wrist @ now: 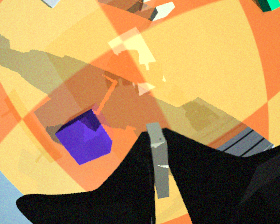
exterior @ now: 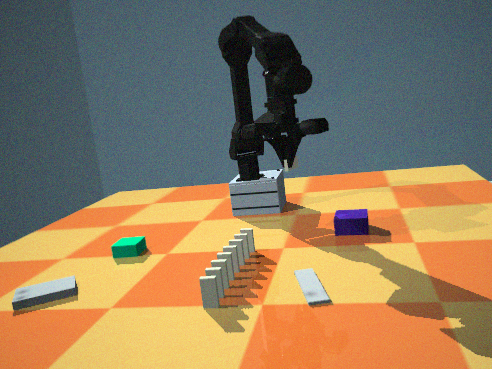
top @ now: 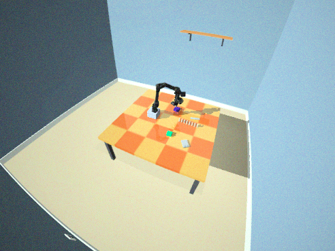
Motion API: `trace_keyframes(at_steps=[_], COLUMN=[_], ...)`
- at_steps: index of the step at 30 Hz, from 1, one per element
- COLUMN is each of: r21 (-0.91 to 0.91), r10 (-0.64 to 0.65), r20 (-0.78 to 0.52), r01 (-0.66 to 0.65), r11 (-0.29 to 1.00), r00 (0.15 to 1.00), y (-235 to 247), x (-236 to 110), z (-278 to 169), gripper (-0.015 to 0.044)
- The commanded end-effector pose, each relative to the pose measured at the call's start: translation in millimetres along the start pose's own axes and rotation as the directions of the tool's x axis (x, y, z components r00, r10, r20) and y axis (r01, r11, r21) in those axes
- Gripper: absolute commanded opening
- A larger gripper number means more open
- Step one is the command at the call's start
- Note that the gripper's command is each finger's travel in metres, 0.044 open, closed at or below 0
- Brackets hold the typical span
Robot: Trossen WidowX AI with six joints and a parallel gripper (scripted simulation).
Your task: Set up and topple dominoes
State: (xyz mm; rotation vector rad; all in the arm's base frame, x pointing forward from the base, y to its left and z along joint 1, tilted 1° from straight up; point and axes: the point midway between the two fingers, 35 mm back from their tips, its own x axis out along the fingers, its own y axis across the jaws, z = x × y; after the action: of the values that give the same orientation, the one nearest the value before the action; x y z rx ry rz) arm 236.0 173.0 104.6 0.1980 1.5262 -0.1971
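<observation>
My gripper [exterior: 288, 165] [wrist: 154, 136] is shut on a pale domino [exterior: 286, 164] [wrist: 159, 167], held between the fingertips high above the table. In the top view the gripper is over the purple block's area, and the held domino is too small to tell there. The row of standing dominoes [top: 188, 122] [exterior: 210, 292] runs in an evenly spaced line, all upright, in front of the arm's base. The near end of the row in the exterior view is apart from other things. In the wrist view only one end of the row [wrist: 163, 11] shows at the top.
A purple block [top: 176, 109] [exterior: 351, 222] [wrist: 86, 139] lies beyond the row, near the gripper. A flat grey piece [top: 195, 118] [exterior: 312, 287] lies beside the row. A green block [top: 169, 133] [exterior: 128, 247] and a thicker grey slab [top: 185, 143] [exterior: 45, 293] lie on the other side.
</observation>
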Motion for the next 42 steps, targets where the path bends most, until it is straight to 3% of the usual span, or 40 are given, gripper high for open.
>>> trace_keyframes(at_steps=[1,8,16,21,29,42], r21=[0.121,0.414,0.680,0.692,0.746,0.801], r10=[-0.001,-0.008,-0.019,-0.036,-0.246,-0.588], r20=[0.004,0.007,0.010,0.001,-0.075,-0.057], r01=[0.000,0.005,0.007,0.025,0.218,0.388], r11=[0.993,0.910,0.733,0.722,0.629,0.455], r00=[1.000,1.000,1.000,0.999,0.966,0.807], y=[-33.9,-123.7,-218.1,-220.3,-224.3,-233.5], x=[-4.1,-4.9,-5.4,-2.9,22.0,44.7], z=[23.6,59.4,60.3,58.7,44.6,28.0], gripper=[0.0023,0.0023,0.0023,0.0023,0.0023,0.0023])
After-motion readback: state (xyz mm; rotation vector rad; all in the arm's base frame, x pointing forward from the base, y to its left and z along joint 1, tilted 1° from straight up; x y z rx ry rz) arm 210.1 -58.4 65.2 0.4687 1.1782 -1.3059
